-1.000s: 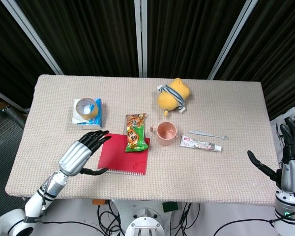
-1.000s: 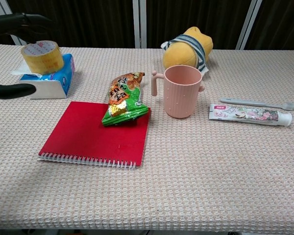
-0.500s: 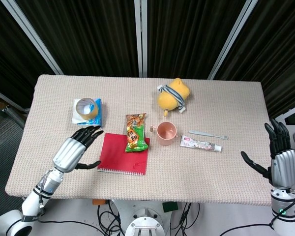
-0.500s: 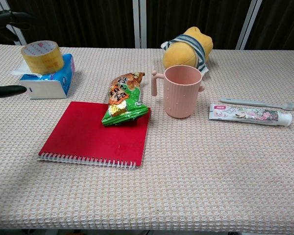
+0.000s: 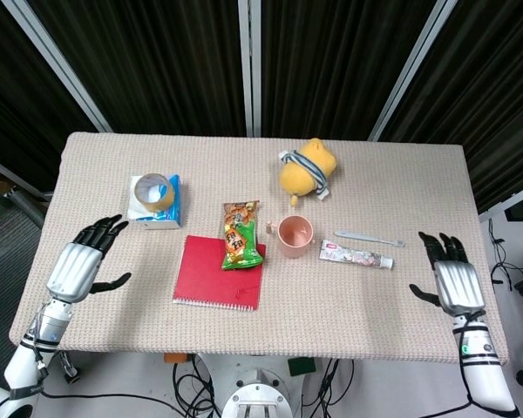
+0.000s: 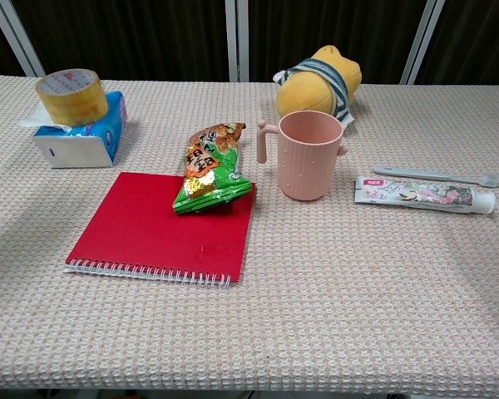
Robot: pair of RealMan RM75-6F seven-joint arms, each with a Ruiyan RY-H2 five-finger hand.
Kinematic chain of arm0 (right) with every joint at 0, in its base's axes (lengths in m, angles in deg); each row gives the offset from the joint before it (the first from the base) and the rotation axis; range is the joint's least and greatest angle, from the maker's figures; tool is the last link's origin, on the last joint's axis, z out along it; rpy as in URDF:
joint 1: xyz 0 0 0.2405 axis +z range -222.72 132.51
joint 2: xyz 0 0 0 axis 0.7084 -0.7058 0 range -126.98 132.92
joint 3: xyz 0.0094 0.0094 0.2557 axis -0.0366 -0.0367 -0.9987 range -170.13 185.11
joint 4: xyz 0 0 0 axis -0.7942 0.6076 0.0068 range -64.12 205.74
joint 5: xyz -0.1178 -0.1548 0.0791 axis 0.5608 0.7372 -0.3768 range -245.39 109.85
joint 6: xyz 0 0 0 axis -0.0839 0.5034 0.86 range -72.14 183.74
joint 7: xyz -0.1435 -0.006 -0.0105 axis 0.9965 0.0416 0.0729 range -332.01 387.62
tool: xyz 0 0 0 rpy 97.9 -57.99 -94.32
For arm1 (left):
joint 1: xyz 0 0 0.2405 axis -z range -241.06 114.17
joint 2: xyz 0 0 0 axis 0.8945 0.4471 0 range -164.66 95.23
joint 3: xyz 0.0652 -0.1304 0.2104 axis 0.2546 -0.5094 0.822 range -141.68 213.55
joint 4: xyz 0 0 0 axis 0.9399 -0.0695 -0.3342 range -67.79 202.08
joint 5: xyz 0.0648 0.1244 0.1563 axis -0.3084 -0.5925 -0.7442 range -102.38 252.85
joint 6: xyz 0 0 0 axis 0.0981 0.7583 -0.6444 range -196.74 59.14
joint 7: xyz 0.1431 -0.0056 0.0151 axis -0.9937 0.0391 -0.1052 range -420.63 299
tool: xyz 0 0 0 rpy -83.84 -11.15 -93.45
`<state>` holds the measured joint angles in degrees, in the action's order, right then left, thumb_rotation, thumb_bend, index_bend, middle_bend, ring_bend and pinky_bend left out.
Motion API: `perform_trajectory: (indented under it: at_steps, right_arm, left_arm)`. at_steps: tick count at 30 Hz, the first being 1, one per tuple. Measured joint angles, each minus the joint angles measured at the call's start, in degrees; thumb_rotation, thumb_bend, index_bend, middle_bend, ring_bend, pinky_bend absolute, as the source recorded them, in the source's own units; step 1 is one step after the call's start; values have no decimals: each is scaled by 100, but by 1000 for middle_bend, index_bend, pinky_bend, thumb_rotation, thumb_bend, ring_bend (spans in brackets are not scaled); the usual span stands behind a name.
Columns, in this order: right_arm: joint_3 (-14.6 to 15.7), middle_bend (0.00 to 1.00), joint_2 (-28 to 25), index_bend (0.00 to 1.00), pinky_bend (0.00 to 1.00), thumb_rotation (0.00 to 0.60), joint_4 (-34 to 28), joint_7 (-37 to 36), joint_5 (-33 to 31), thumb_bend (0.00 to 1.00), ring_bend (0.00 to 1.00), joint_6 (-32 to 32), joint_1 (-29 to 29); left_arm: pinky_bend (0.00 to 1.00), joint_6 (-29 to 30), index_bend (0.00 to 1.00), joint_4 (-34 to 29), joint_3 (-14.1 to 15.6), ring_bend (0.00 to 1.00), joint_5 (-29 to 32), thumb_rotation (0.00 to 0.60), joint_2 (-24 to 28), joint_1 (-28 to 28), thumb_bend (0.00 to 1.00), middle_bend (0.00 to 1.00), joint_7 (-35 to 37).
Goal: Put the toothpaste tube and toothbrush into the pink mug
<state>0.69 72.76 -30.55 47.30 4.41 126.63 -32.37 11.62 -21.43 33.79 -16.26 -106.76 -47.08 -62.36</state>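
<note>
Two hands frame the scene in the head view, both over the lower part of the desk (image 5: 392, 174), which wears a beige woven cover. The left hand (image 5: 77, 268) is at the lower left of the frame, fingers spread and holding nothing. The right hand (image 5: 451, 279) is at the lower right, back of the hand up, fingers likewise apart and empty. Just right of centre stands the pink mug (image 5: 295, 236), upright, mouth open to the camera. To its right lies the toothpaste tube (image 5: 356, 256), white with a flowery print, flat on the cover; the toothbrush (image 5: 370, 237), slim and pale grey, lies just above it in the frame, roughly parallel. Left of the mug a snack packet (image 5: 241, 235) overlaps the top edge of a red notebook (image 5: 218, 273). A yellow plush toy (image 5: 306, 169) sits above the mug, and a tape roll (image 5: 152, 191) rests on a tissue pack (image 5: 158, 212) at the left.

The chest view shows neither hand. The pink mug (image 6: 308, 155) is ribbed, with its handle turned left. The toothpaste tube (image 6: 422, 194) lies at the right, cap toward the right edge, with the toothbrush (image 6: 435, 175) just behind it, both apart from the mug.
</note>
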Motion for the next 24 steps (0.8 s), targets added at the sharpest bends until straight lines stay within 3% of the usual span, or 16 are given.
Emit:
perform_trajectory:
  at_steps: [11,24]
  right_arm:
    - [-209,253,654,135,0,600,400,1071,-1350,439,0,-865,916]
    - [-339,351,1545,298,0,600,907,1802,-2312,479,12,-839,1548]
  left_arm:
    - [214,343,115,271,87,90,-52,555,166,-243,159,61,207]
    - [214,286,115,460,60,90,45,564,193,-270,159,62,455]
